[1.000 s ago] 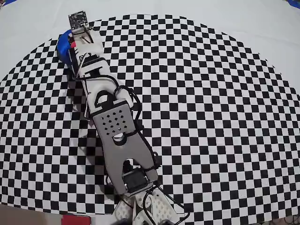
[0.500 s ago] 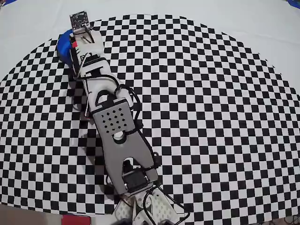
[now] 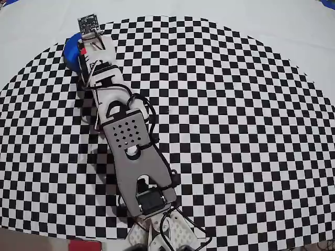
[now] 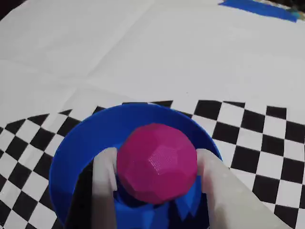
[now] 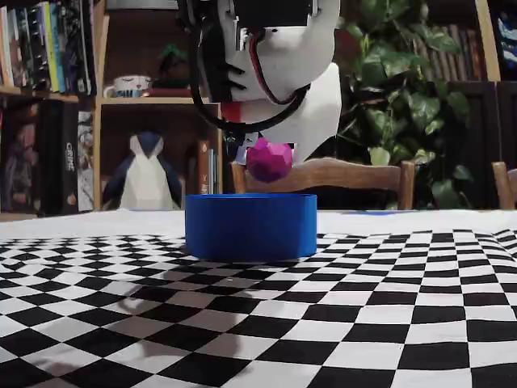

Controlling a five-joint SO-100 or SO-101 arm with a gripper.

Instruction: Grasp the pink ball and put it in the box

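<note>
In the wrist view the pink ball (image 4: 156,162) is pinched between my two white fingers (image 4: 105,183), so the gripper (image 4: 156,158) is shut on it. Directly under it lies the box (image 4: 83,143), a round blue container. The fixed view shows the pink ball (image 5: 269,160) hanging just above the rim of the box (image 5: 250,226), apart from it, under the white gripper (image 5: 271,158). From overhead the arm (image 3: 128,138) reaches to the far left and hides most of the box (image 3: 70,49); the ball is hidden there.
The box stands at the far left edge of the checkered cloth (image 3: 235,130), with plain white table (image 4: 143,52) beyond it. Blue tape (image 4: 259,8) marks the far table. A chair back (image 5: 347,174) and shelves stand behind the table.
The gripper end has stayed in place over the box; the ball stays held between the fingers.
</note>
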